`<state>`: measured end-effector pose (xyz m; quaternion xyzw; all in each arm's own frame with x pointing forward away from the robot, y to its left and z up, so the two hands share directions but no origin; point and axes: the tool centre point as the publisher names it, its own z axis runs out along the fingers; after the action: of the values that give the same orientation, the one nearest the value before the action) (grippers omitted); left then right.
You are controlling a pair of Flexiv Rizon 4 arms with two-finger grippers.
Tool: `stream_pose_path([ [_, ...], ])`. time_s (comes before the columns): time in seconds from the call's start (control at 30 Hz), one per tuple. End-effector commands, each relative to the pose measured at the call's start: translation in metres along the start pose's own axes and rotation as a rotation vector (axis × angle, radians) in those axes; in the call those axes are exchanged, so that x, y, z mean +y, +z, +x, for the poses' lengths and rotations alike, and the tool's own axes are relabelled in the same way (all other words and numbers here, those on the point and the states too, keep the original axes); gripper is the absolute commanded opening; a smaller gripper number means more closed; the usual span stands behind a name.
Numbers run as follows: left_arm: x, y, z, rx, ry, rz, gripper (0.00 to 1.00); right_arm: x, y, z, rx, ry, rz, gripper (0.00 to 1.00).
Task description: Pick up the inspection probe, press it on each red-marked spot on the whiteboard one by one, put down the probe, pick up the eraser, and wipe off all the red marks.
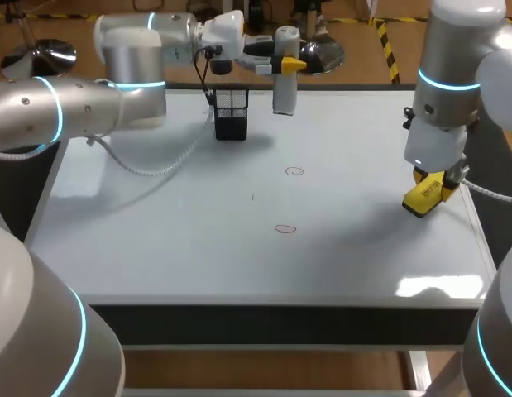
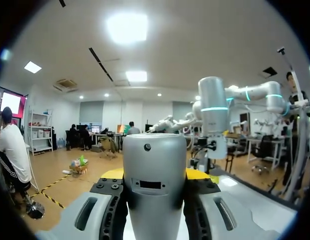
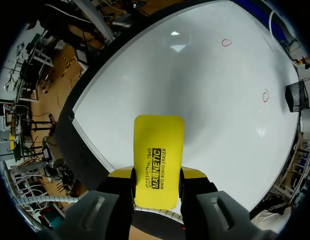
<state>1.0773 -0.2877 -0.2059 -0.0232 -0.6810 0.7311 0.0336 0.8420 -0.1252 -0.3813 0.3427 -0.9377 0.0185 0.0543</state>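
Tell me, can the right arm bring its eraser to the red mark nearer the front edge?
Probably yes. The right end effector is shut on the eraser over the whiteboard, and only bare board lies between it and that red mark.

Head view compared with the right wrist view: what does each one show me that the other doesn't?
Only the head view plainly shows the left arm, with its left claw gripping the grey probe upright by the far edge. Only the right wrist view shows the right claw up close, clamped on the yellow eraser from both sides, printed face showing. Both show the eraser, the whiteboard, its two red marks and the black mesh holder.
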Motion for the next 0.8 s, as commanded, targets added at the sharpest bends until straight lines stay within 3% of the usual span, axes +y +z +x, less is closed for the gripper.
stream_pose_path([
  [0.03, 0.0, 0.001, -0.018, 0.053, -0.006, 0.002, 0.0, -0.001, -0.001, 0.0, 0.002, -0.001, 0.002, 0.0],
  [0.43, -0.001, 0.001, -0.045, 0.042, 0.0, 0.001, 0.0, -0.001, -0.001, 0.0, 0.002, -0.001, 0.002, 0.0],
  [0.8, 0.001, -0.005, -0.046, 0.088, -0.001, 0.039, 0.0, -0.001, -0.001, 0.0, 0.002, -0.001, 0.002, 0.0],
])
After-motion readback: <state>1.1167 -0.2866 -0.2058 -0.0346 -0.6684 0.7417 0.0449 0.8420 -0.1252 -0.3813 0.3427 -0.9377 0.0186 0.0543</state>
